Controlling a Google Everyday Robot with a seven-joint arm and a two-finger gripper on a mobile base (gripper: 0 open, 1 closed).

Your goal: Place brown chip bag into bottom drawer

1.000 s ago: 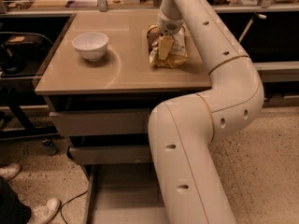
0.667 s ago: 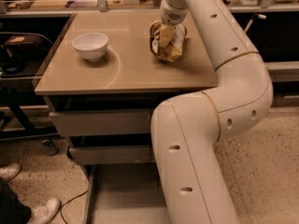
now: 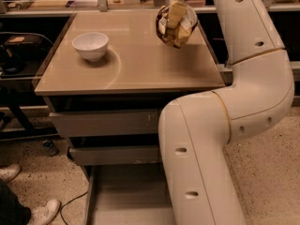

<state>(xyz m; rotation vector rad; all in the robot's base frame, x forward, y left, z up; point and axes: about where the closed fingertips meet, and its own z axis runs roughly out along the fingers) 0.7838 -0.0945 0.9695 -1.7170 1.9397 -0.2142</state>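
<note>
The brown chip bag [image 3: 177, 26], dark on top with pale yellow and white print, hangs in the air above the right rear part of the cabinet top [image 3: 136, 64]. My gripper [image 3: 177, 14] comes down from the top of the view and is shut on the brown chip bag, holding it clear of the surface. The bottom drawer [image 3: 126, 196] is pulled out at floor level below the cabinet, a wide flat tray partly hidden by my white arm [image 3: 201, 163].
A white bowl [image 3: 90, 45] stands on the left of the cabinet top. Two taller grey drawer fronts [image 3: 105, 123] sit above the bottom drawer. A person's shoes [image 3: 28, 210] are at the lower left on the speckled floor. Cluttered shelves run along the back.
The gripper has lifted the chip bag off the cabinet top and raised it higher. The arm has shifted with it; the bowl has not moved.
</note>
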